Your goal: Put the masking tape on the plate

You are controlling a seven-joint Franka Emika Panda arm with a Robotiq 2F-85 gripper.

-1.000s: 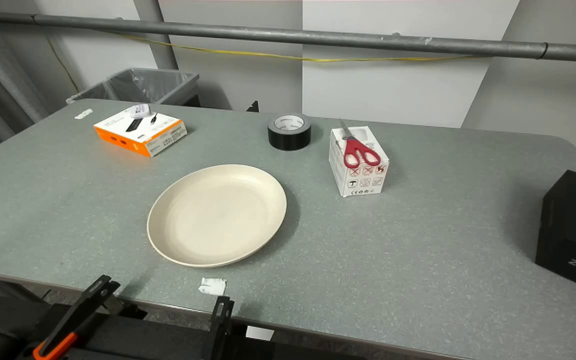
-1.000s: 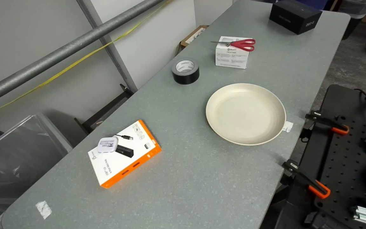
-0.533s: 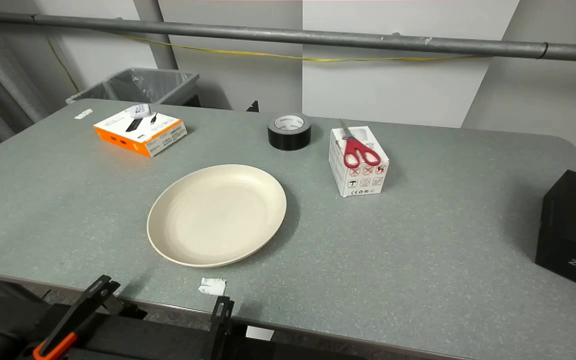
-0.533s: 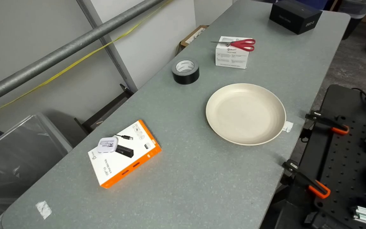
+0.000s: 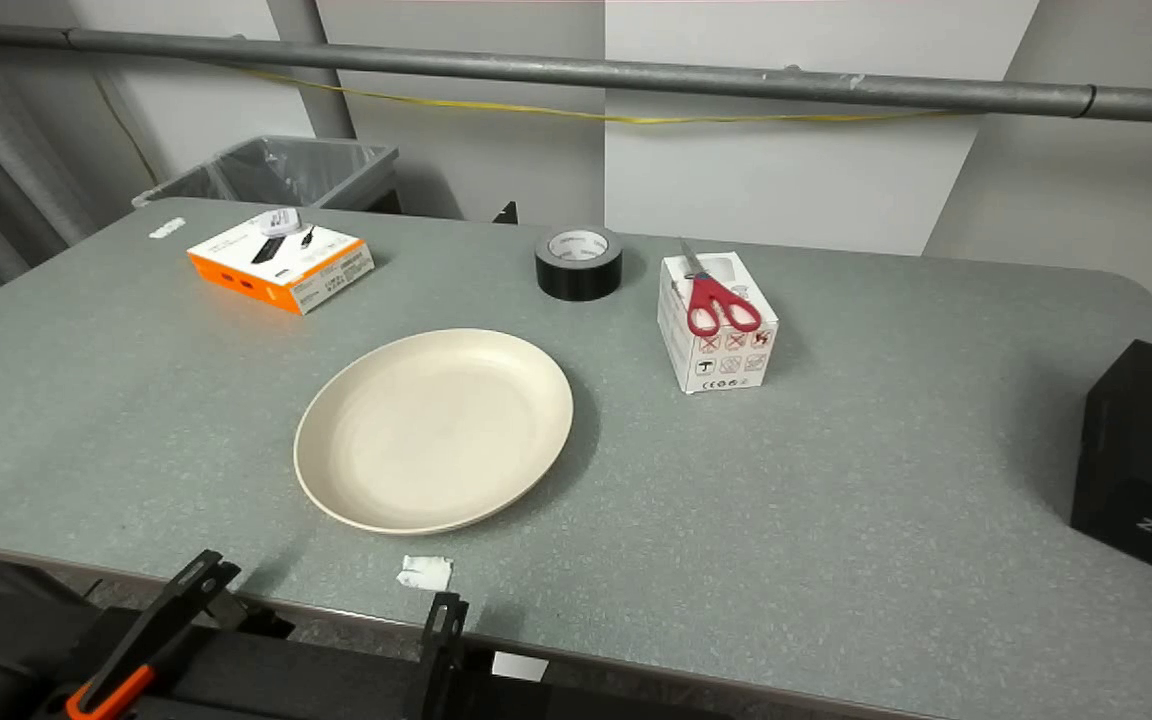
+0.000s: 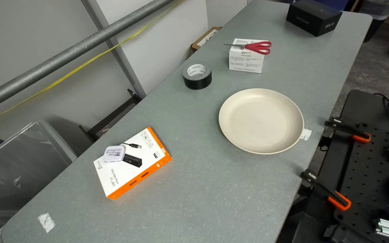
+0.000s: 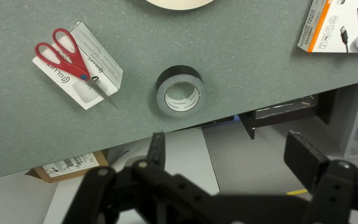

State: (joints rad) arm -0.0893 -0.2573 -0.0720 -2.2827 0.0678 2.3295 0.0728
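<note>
See the masking tape (image 5: 579,282) lying flat close to the wall-side edge of the tabletop (image 5: 896,470), between a white box (image 5: 721,356) topped with red scissors (image 5: 711,292) and an orange-and-white box (image 5: 281,262). Find the plate (image 5: 433,432) nearer the opposite edge, apart from the masking tape. Note the tool (image 7: 225,137), unclenched and spread wide, in the wrist view.
</note>
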